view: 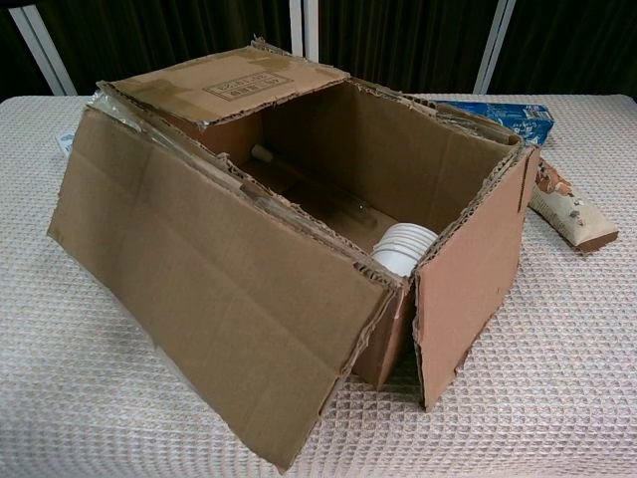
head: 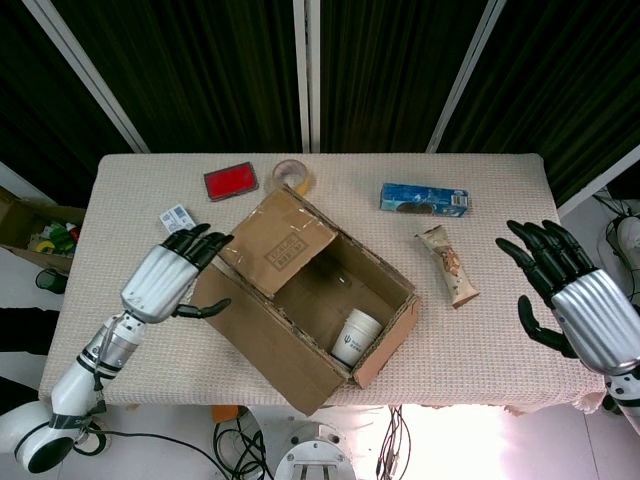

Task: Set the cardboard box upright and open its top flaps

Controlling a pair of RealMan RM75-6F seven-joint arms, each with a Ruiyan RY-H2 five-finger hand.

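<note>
cardboard box [head: 300, 300] upright | near and right flaps open, far-left flap [head: 275, 240] still over top | left hand [head: 170, 275] beside it, empty, spread | right hand [head: 575, 300] spread, well clear

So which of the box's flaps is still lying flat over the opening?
The printed flap on the cardboard box, nearest the left hand. It covers that end; the others hang outward.

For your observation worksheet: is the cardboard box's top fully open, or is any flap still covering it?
Partly open. One printed flap still lies over one end of the cardboard box; the rest is uncovered, showing a paper cup inside.
</note>
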